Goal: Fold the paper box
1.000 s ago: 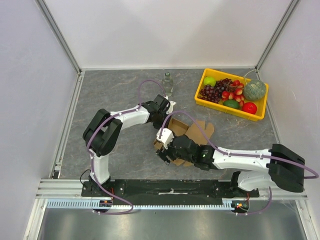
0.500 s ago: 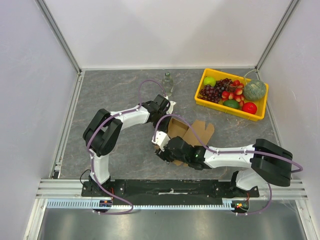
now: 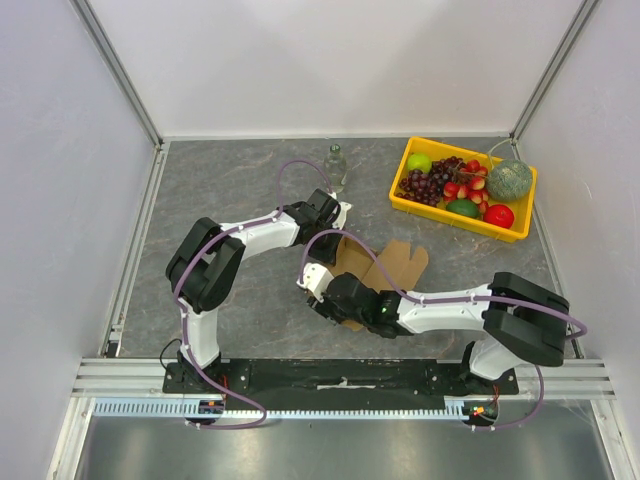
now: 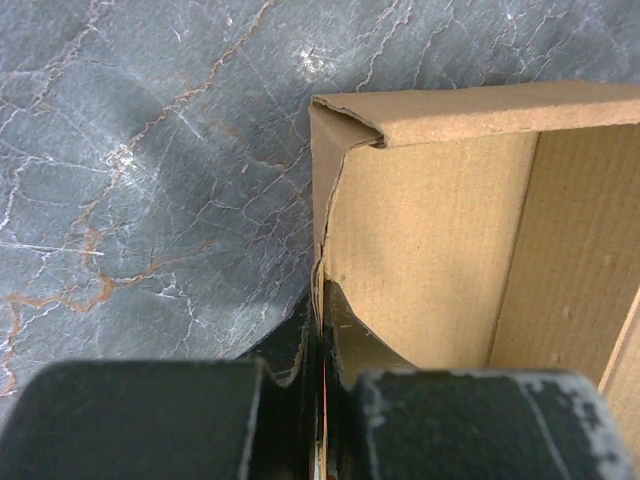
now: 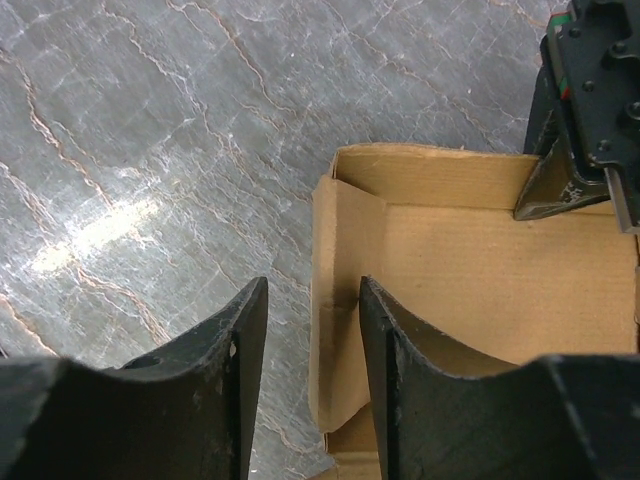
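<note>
Top external view hid much of the paper box [image 3: 395, 262]. The left gripper [image 3: 335, 230] and the right gripper [image 3: 322, 298] lay over its left half, so only the brown flaps splayed out to the right showed plainly. It sat on the grey table [image 3: 230, 180] near the middle, well apart from the yellow fruit tray [image 3: 425, 209] at the far right. Its long axis seemed to run from near left to far right with the open side up, though the covered end made that hard to confirm.

From the left wrist, the left gripper [image 4: 320, 345] was pinched tight on one upright wall of the paper box [image 4: 440, 230], just below a folded corner. The bottom edge of the frame cut off the rest of the gripper, and the right edge cut off the box.

From the right wrist, the right gripper [image 5: 312, 300] stood partly open astride an end wall of the paper box [image 5: 480, 270], with one finger outside it and one inside. Neither finger clearly touched the cardboard. The box ran out of frame at the right.
</note>
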Available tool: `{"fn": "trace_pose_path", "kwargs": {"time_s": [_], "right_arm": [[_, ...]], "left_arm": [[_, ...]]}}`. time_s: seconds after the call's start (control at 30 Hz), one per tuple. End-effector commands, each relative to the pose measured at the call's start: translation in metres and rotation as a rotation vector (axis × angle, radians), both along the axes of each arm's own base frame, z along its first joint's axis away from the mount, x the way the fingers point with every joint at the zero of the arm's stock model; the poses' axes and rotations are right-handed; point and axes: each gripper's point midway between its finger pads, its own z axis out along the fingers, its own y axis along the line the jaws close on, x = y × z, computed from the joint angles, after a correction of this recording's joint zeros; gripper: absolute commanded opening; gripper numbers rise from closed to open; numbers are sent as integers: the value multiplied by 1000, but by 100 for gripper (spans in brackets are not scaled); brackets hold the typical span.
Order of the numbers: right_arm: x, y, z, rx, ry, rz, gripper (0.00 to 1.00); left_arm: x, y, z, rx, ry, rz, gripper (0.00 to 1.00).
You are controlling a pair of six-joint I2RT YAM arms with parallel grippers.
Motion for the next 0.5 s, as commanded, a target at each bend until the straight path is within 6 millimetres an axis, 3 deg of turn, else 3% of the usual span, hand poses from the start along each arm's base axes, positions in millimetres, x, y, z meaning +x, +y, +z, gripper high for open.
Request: {"fn": "trace_pose_path", "kwargs": {"time_s": [0.0,0.33,0.47], "right_arm": [[6,14,11,32,-24,-3,48],[3,14,7,30,-7,0,41],[1,17,6,33,6,13,32]], "left_arm": [[-30,20,-34,92,105,-43,6],[-35,11,-23,43,110,-38,11],[-36,10,-19,30,111,-35,13]]}}
